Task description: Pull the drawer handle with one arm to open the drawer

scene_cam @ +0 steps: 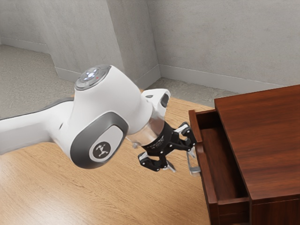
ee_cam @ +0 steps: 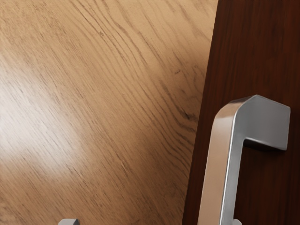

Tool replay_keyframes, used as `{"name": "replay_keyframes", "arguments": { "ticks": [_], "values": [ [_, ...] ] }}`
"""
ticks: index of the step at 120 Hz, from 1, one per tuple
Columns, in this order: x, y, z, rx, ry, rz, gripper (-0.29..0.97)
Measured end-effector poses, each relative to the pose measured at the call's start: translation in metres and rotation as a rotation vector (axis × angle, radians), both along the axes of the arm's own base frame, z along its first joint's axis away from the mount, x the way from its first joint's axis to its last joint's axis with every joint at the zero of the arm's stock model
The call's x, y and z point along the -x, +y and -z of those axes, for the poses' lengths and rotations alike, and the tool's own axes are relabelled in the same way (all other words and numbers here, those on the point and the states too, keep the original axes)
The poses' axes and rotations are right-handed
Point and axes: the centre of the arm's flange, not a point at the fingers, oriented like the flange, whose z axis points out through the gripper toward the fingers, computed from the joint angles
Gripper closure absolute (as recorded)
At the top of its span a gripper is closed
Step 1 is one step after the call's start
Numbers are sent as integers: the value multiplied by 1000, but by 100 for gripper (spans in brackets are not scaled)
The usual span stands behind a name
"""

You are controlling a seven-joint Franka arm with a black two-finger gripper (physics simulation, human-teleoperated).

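Standing on the wooden floor [scene_cam: 93, 197] toward the exterior view's right edge, the dark cabinet [scene_cam: 262, 126] has its top drawer [scene_cam: 220, 168] pulled out partway, so the inside is visible. The end effector [scene_cam: 180, 152] is at the drawer front, its fingers spread wide. The metal handle [ee_cam: 225, 164] lies between them, not clamped. I judge that some pulling is left.

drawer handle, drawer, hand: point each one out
drawer handle [ee_cam: 219, 178], wrist view, on its long metal bar
drawer [scene_cam: 225, 164], exterior view, on its inside floor
hand [scene_cam: 180, 150], exterior view, midway between its fingertips
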Motion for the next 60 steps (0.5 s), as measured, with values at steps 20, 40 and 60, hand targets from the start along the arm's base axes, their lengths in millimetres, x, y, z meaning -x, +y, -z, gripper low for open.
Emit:
{"name": "replay_keyframes", "arguments": {
  "ticks": [20,40,60],
  "values": [
    [8,4,0,-2,-2,-6,32],
    [13,14,0,-1,-2,-21,32],
    [20,19,2,-2,0,-30,32]
  ]
}}
